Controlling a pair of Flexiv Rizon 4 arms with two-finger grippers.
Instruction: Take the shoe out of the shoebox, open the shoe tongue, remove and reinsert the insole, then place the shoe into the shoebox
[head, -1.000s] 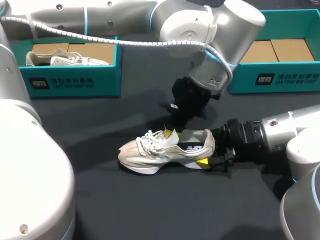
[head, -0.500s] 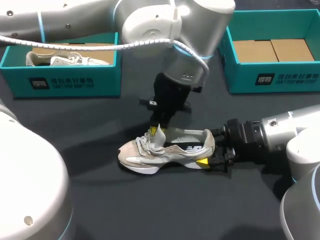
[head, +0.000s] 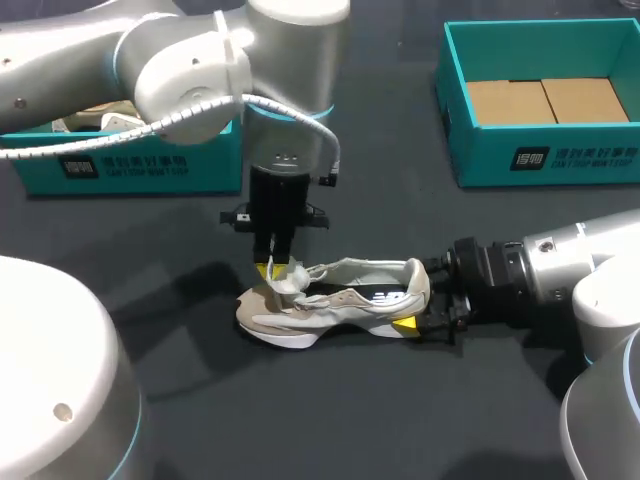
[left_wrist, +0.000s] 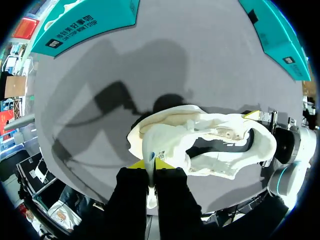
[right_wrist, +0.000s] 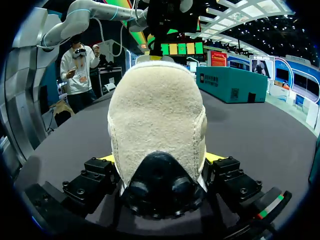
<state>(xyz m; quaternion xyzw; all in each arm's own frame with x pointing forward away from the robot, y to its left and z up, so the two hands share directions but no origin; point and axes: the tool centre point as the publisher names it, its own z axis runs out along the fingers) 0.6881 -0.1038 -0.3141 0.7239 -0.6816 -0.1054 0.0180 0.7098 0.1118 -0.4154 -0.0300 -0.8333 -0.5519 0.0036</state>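
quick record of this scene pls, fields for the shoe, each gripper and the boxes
shoe: on its sole on the table, outside both boxes
left gripper: shut on tongue, near the toe end
right gripper: shut on shoe at the heel
left shoebox: partly behind the left arm, second shoe inside
right shoebox: no shoe inside

Bare table (head: 330, 420) fronts the shoe (head: 340, 298); behind stand the left shoebox (head: 150, 165), left arm (head: 290, 90) and right shoebox (head: 545, 155).
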